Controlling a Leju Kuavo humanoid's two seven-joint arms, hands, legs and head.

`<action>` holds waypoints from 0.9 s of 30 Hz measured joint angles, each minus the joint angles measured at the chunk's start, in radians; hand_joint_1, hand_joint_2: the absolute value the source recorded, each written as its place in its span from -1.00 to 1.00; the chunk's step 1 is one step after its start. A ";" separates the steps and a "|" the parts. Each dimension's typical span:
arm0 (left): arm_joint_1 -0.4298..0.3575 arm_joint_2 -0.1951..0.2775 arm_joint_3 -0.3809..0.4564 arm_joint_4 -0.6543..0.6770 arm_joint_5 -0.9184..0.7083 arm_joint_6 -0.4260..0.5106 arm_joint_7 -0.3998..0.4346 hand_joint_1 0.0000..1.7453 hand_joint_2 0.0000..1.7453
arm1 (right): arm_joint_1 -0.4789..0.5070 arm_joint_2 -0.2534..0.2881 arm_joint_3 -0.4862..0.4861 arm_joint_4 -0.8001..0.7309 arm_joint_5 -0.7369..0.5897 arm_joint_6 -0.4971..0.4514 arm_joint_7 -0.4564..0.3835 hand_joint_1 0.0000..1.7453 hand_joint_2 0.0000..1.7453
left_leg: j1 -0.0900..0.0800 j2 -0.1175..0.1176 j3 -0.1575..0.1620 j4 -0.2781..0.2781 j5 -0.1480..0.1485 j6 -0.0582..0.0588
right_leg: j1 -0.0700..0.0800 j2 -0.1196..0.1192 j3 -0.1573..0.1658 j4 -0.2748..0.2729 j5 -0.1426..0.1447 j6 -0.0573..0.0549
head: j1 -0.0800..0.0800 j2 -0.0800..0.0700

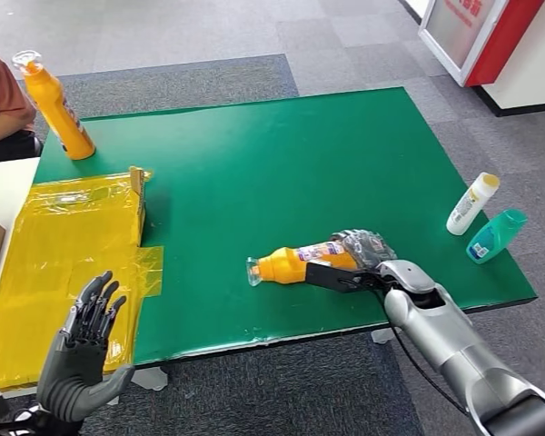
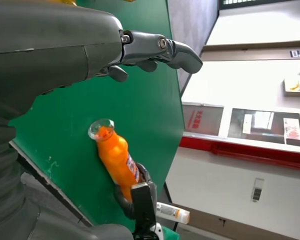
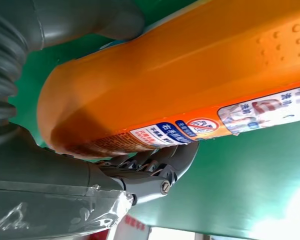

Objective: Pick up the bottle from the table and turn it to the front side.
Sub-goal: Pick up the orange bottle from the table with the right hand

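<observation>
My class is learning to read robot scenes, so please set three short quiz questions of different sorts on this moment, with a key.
1. True or false: the right hand holds the lying orange bottle.
2. Multiple choice: the standing orange bottle is at
A. the green mat's far left corner
B. the mat's right edge
C. the yellow sheet
3. Fill in: beside the white bottle at the mat's right edge lies a ____ bottle.

Key
1. True: its fingers wrap the bottle's base end, as the right wrist view shows.
2. A.
3. Teal.

The left hand hangs over the yellow sheet, fingers apart, holding nothing.
</observation>
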 joint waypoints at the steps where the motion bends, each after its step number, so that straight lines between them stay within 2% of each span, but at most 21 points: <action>1: 0.001 0.000 0.000 0.000 0.001 0.001 -0.002 -1.00 1.00 | 0.007 0.000 -0.007 -0.007 -0.030 0.002 -0.008 1.00 1.00 | 0.000 0.000 0.000 0.000 0.000 0.000 | 0.000 0.000 0.000 0.000 0.000 0.000 | 0.000 0.000; 5: 0.003 0.005 0.000 0.000 0.006 0.004 -0.012 -1.00 1.00 | 0.036 0.000 -0.047 -0.038 -0.180 0.012 -0.049 1.00 1.00 | 0.000 0.000 0.000 0.000 0.000 0.000 | 0.000 0.000 0.000 0.000 0.000 0.000 | 0.000 0.000; 13: 0.013 0.018 0.000 0.000 0.015 0.021 -0.045 -1.00 1.00 | 0.134 0.011 -0.179 -0.148 -0.586 0.033 -0.158 1.00 1.00 | 0.000 -0.001 -0.001 0.000 -0.001 0.000 | 0.000 0.000 0.000 0.000 0.000 0.000 | 0.000 0.000; 23: 0.019 0.039 -0.007 0.001 0.029 0.039 -0.075 -1.00 1.00 | 0.209 0.037 -0.288 -0.272 -0.992 0.095 -0.232 1.00 1.00 | 0.000 0.000 -0.001 0.000 -0.001 0.000 | 0.000 0.000 -0.001 0.000 -0.001 0.000 | 0.000 0.000; 27: 0.021 0.044 -0.012 0.002 0.032 0.041 -0.083 -1.00 1.00 | 0.244 0.052 -0.307 -0.311 -1.051 0.103 -0.247 1.00 1.00 | 0.000 0.000 -0.001 0.000 -0.001 0.000 | 0.000 0.000 -0.001 0.000 -0.001 0.000 | 0.000 0.000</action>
